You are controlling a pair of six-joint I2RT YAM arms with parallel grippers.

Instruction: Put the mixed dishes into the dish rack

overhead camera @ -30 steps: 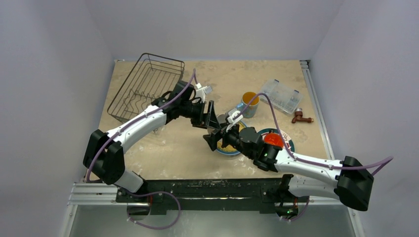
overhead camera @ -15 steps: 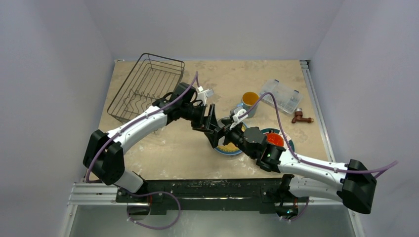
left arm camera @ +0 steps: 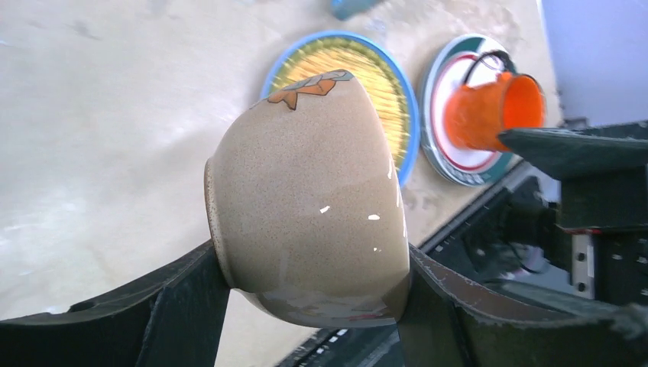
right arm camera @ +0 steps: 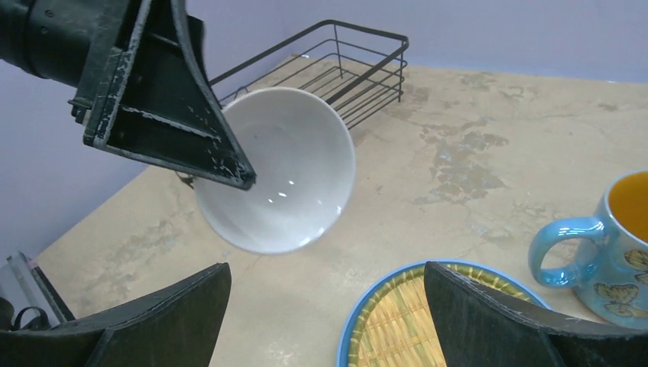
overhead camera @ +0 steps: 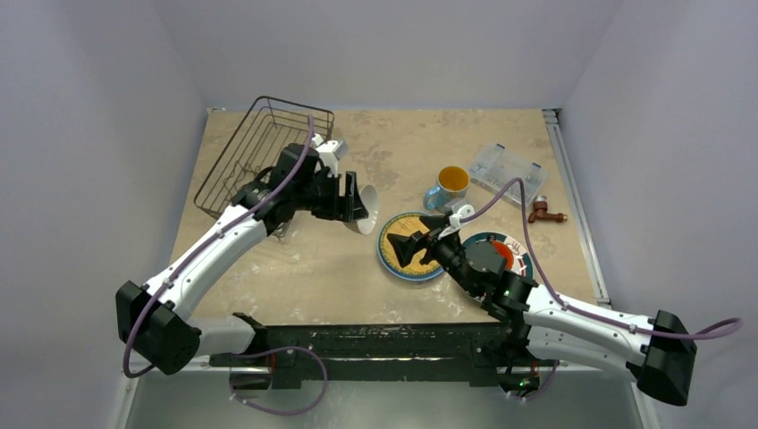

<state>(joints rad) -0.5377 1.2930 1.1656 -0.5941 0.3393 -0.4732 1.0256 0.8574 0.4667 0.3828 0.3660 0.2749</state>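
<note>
Cream cup [overhead camera: 364, 211] shifted left over mottled tan tabletop [overhead camera: 331, 268] between pale walls [overhead camera: 89, 98].

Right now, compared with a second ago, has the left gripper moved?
Yes. The left gripper, holding the cream cup, has pulled left, away from the yellow woven plate and toward the dish rack.

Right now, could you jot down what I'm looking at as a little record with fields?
left gripper: shut on the cream cup, held on its side in the air
right gripper: open, nothing in it, over the yellow woven plate
dish rack: far left corner, no dishes visible inside
blue mug: upright, beyond the yellow woven plate
orange cup: on the white teal-rimmed plate
</note>
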